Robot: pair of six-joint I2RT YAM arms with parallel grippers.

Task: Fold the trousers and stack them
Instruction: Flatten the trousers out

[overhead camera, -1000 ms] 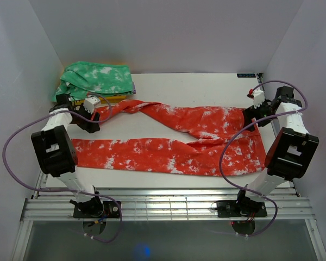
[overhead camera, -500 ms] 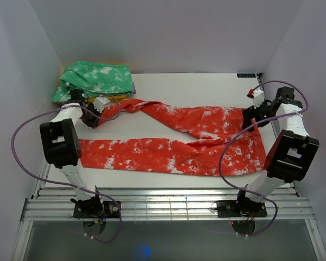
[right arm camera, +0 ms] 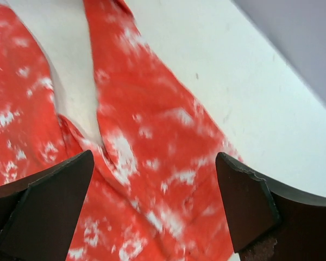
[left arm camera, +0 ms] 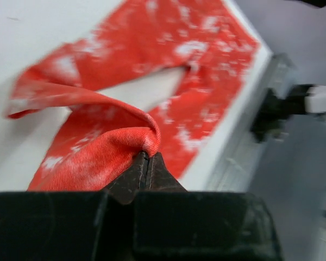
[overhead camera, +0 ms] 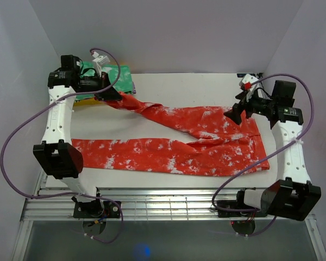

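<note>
The red-orange trousers [overhead camera: 206, 136] with white splotches lie spread across the white table, legs pointing left, waist at the right. My left gripper [overhead camera: 110, 93] is shut on the end of the far leg and holds it lifted at the back left, so the cloth [left arm camera: 98, 147] bunches at the closed fingertips. The near leg [overhead camera: 130, 151] lies flat. My right gripper [overhead camera: 232, 115] hovers wide open above the waist end; between its fingers [right arm camera: 244, 201] the trousers [right arm camera: 152, 163] show below, untouched.
A folded green white-mottled garment [overhead camera: 119, 76] lies at the back left corner on a yellow cloth [overhead camera: 86, 98], just behind the left gripper. White walls close in the table on three sides. A metal rail [overhead camera: 163, 206] runs along the near edge.
The left gripper closed on the far leg's end and rose toward the back right, lifting it. The right arm rose and swung left over the waist, still open.
</note>
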